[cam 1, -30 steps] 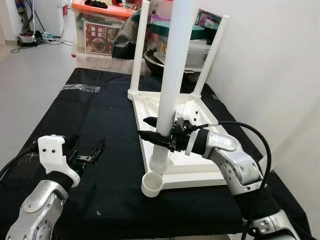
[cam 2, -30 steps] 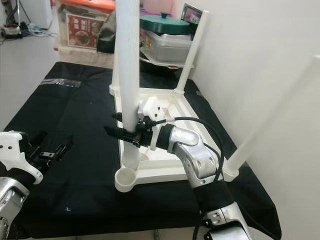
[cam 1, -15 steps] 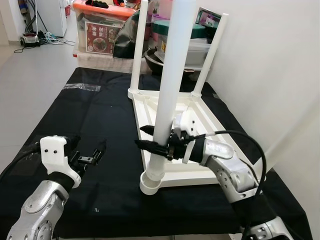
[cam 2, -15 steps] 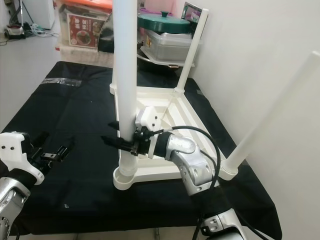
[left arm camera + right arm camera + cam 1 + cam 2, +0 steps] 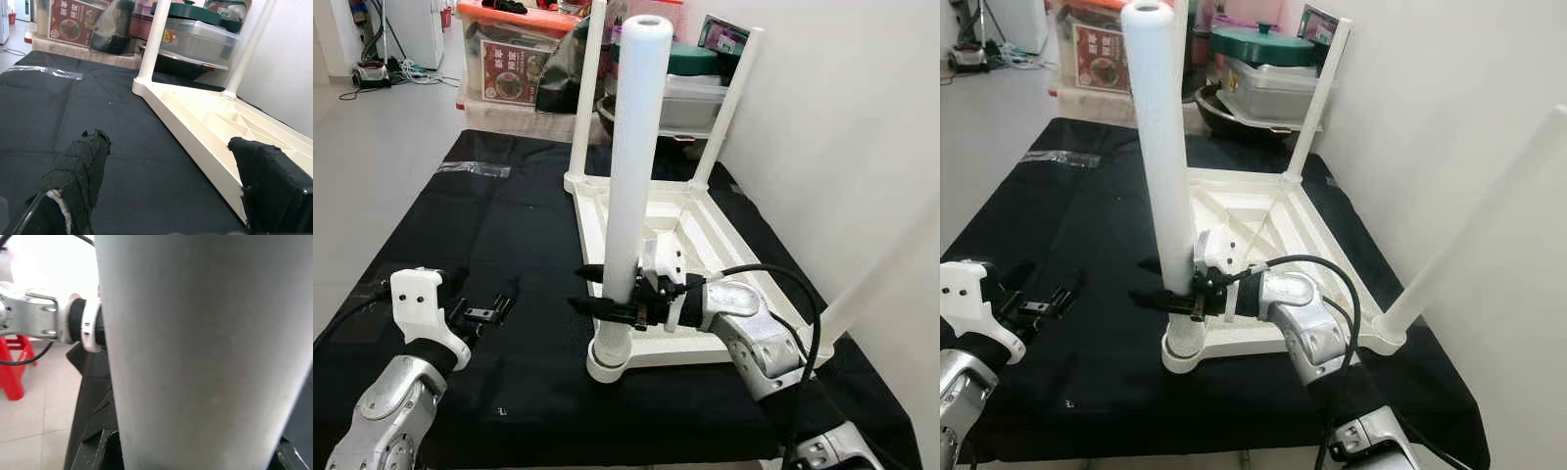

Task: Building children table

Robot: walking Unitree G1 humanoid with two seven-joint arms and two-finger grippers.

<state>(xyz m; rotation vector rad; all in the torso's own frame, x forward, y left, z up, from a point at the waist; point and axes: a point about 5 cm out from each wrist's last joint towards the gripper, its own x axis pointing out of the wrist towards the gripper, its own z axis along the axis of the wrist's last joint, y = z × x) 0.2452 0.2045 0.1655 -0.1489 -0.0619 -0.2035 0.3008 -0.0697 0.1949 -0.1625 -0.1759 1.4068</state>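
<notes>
The white table leg [image 5: 632, 176] stands upright with its foot in the round corner socket [image 5: 608, 360] of the upturned white children's table [image 5: 705, 235], the corner nearest the robot, at about 6 o'clock on the tabletop. The right gripper [image 5: 599, 298] is clenched around that leg low down, just above the socket, one black finger on either side of it; in the right wrist view the leg [image 5: 205, 347] is a wide pale column close to the lens. Two more legs rise from the far corners, one at 11 o'clock [image 5: 588, 93] and one at 1 o'clock [image 5: 726, 108], and a fourth leg [image 5: 1474, 230] slants up from the corner at 3 o'clock, near the white wall [image 5: 862, 117]. The table lies upside down on a black cloth [image 5: 509, 235] spread over a low surface. At 8 o'clock the left gripper [image 5: 487, 308] hovers just above the cloth, its fingers parted and holding nothing, well apart from the table. A strip of clear plastic [image 5: 472, 170] lies on the cloth at 10 o'clock. Beyond the cloth, at 12 o'clock, storage boxes are stacked: one with an orange lid [image 5: 514, 20], and what looks like a lidded clear tub with a green lid [image 5: 1263, 44] on top. Pale floor tiles [image 5: 382, 137] stretch away at 10 o'clock.
</notes>
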